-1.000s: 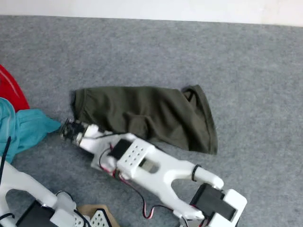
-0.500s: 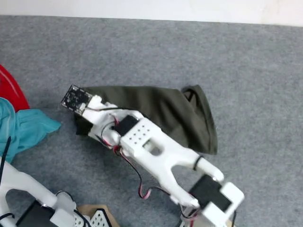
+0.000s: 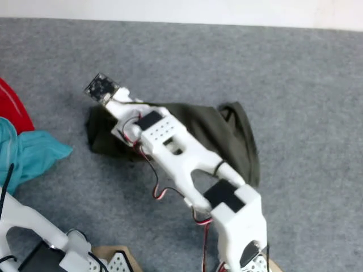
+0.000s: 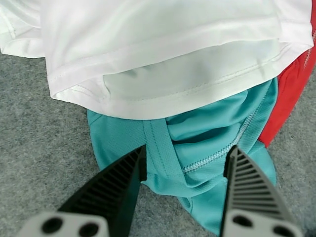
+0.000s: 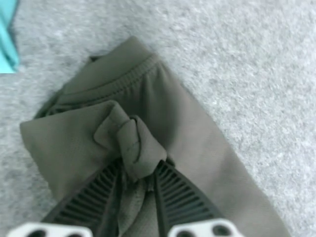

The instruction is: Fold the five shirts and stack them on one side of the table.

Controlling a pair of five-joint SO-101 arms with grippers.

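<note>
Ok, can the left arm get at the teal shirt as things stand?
Probably yes: the left claw is open right in front of the teal shirt's bare edge. The white shirt covers only its other part.

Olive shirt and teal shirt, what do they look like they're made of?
The olive shirt looks like a soft matte knit, maybe cotton or a blend: it bunches limply in the right end effector and has a ribbed-looking band. The teal shirt looks like a fine mesh knit, likely synthetic sportswear, going by its dotted texture.
</note>
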